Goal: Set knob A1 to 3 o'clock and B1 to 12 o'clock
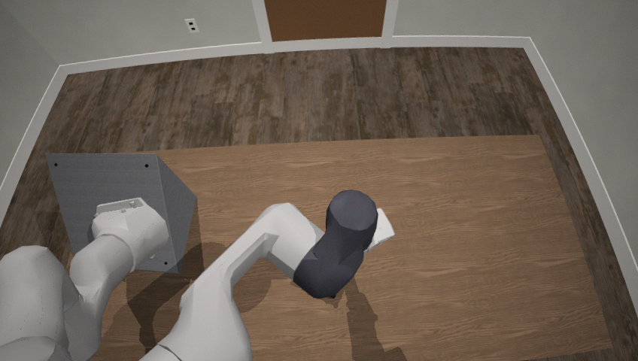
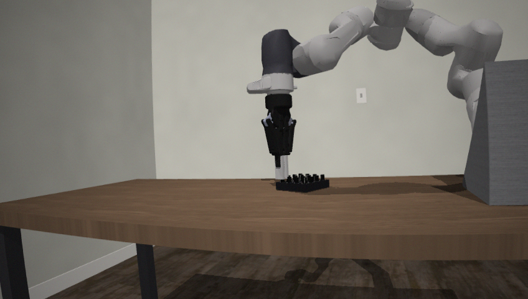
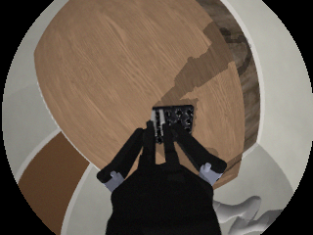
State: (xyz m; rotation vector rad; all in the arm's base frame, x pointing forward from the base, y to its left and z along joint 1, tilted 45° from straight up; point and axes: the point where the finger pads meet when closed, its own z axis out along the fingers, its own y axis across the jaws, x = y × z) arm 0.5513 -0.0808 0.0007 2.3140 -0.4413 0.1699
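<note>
Knob box (image 2: 302, 185) stands on tabletop (image 2: 185, 207), mid-surface. Claw (image 2: 281, 174), vertical, pinches a knob at the box's 9 o'clock corner in exterior view; which knob, cannot tell. Judgement: rotate wrist slowly about the knob's axis, no sideways push, box stays put.

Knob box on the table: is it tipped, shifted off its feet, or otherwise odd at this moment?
Nothing stands out. The knob box sits flat on the table, knobs upright. The gripper hangs vertically over its left end in the exterior view, fingers nearly together at a knob; whether they grip it is too small to tell.
</note>
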